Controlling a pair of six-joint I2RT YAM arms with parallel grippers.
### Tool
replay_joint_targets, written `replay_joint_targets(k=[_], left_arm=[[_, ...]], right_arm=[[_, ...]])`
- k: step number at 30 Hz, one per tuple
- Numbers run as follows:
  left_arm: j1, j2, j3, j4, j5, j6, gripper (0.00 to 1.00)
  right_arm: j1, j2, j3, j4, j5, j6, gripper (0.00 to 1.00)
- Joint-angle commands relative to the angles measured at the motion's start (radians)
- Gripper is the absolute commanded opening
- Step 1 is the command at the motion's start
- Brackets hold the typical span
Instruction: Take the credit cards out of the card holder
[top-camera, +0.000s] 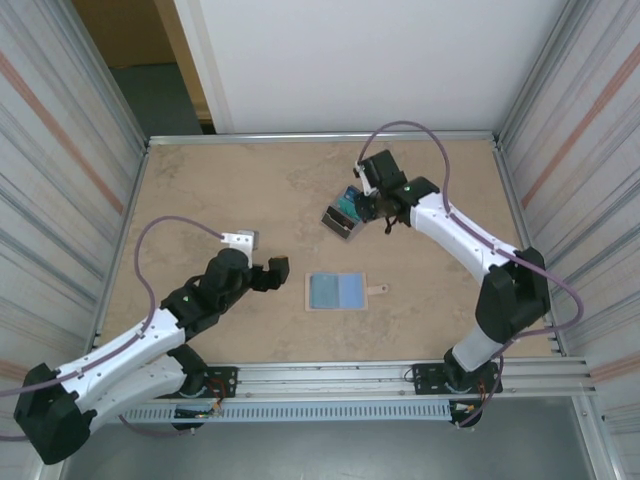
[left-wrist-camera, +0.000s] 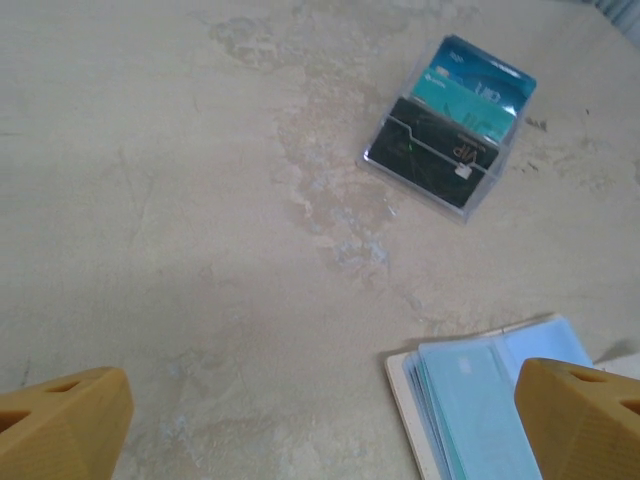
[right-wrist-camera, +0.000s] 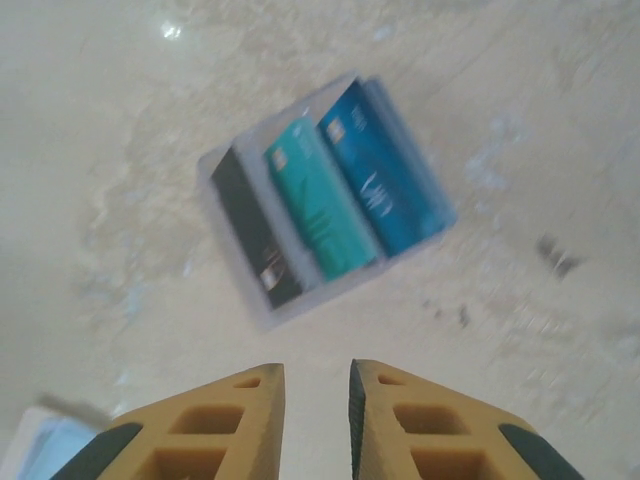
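The card holder (top-camera: 337, 291) lies open on the table, tan rim around pale blue sleeves (left-wrist-camera: 480, 400); its tab points right. Three credit cards stand in a clear plastic rack (top-camera: 345, 212): a dark one (right-wrist-camera: 255, 230), a teal one (right-wrist-camera: 320, 205) and a blue one (right-wrist-camera: 385, 175). My right gripper (right-wrist-camera: 317, 375) hovers just short of the rack, its jaws a narrow gap apart with nothing between them. My left gripper (left-wrist-camera: 320, 385) is wide open and empty over bare table, its right finger (left-wrist-camera: 580, 420) left of the card holder.
The table is boxed in by metal rails and ribbed walls (top-camera: 60, 170) on both sides. A corner of the card holder (right-wrist-camera: 45, 445) shows at the bottom left of the right wrist view. Bare tabletop (top-camera: 220, 190) stretches across the far left.
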Motion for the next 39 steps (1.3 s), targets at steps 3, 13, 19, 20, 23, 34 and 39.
replay_joint_targets(k=[3,13,19,20,23,34,39], left_arm=[[0.018,-0.046,-0.043,0.019,-0.121,-0.062,0.99],[0.027,-0.09,-0.097,0.001,-0.207,-0.131,0.99],[0.029,-0.114,-0.12,0.0,-0.218,-0.154,0.99],[0.029,-0.117,-0.123,-0.002,-0.22,-0.159,0.99],[0.028,-0.122,-0.131,-0.008,-0.22,-0.174,0.99],[0.03,-0.129,-0.142,-0.017,-0.21,-0.188,0.99],[0.03,-0.129,-0.144,-0.016,-0.206,-0.189,0.99]], right_arm=[[0.152,-0.074,-0.116,-0.07,0.103,0.269,0.29],[0.424,0.013,-0.181,-0.053,0.154,0.567,0.49],[0.49,0.129,-0.139,-0.02,0.088,0.596,0.5],[0.494,0.15,-0.134,-0.017,0.079,0.6,0.49],[0.501,0.19,-0.126,-0.005,0.065,0.604,0.48],[0.501,0.262,-0.124,0.027,0.039,0.606,0.46],[0.499,0.273,-0.134,0.032,0.029,0.614,0.44]])
